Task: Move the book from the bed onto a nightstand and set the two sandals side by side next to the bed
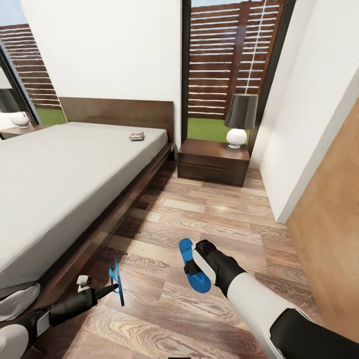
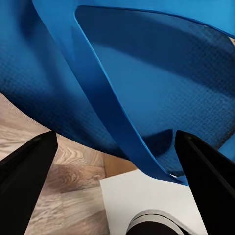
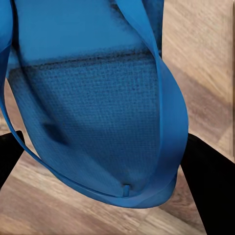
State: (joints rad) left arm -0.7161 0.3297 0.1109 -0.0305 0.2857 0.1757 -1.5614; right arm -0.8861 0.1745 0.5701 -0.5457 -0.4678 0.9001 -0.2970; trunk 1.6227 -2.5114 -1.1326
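Two flat bright blue sandals are off the wood-plank floor (image 1: 209, 209): the left gripper (image 1: 110, 287) pinches one blue sandal (image 1: 117, 279) edge-on, while the right gripper (image 1: 192, 269) clamps the other blue sandal (image 1: 193, 267) across its sole. The small dark paperback book (image 1: 136, 136) lies well beyond both grippers on the light-grey mattress of the bed (image 1: 60, 169), near the dark-brown two-drawer nightstand (image 1: 213, 162).

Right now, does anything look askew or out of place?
Yes. The left gripper holds one sandal on edge, not flat; the right gripper holds the other sandal. The book lies on the bed.
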